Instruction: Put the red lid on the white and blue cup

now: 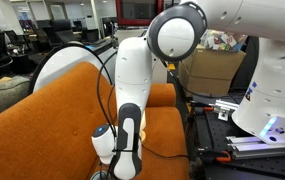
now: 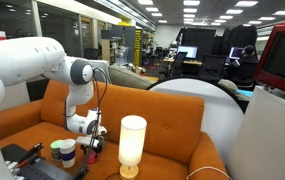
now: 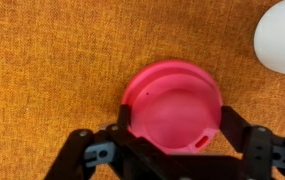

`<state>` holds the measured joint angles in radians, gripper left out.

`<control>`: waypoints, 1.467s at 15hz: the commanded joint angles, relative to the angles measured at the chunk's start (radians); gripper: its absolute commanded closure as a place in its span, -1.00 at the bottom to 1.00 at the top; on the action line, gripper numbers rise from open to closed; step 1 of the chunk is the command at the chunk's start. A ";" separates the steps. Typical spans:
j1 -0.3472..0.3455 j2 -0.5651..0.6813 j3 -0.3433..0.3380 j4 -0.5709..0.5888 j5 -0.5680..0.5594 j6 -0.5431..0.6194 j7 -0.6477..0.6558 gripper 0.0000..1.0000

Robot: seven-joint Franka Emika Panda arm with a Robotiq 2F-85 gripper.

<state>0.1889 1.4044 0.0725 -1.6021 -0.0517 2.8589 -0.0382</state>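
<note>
In the wrist view, from the left, there is first the bare orange woven sofa cushion (image 3: 42,60). Next comes the black 2-finger gripper (image 3: 173,114), its jaws bracketing the small red round plastic lid (image 3: 170,92) with 1 finger at each side of the rim. They already pinch it. At the far right is the white rounded lamp shade (image 3: 282,35).

The lid lies flat on the cushion, apparently hollow side up, so its axis points at the camera. Being round, it has no long axis in plan (any grip across the diameter serves).

To do the step well, hold squarely across the widest part, lift straight and keep the lid level. In an exterior view the white and blue cup (image 2: 67,151) stands near, left of the gripper.
</note>
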 commanded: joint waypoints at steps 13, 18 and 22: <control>-0.025 -0.137 0.004 -0.202 0.002 0.175 0.013 -0.27; -0.025 -0.199 -0.015 -0.295 0.014 0.235 0.039 -0.27; -0.012 -0.243 -0.028 -0.358 0.017 0.285 0.057 -0.27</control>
<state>0.1737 1.2135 0.0477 -1.8886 -0.0470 3.0975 0.0049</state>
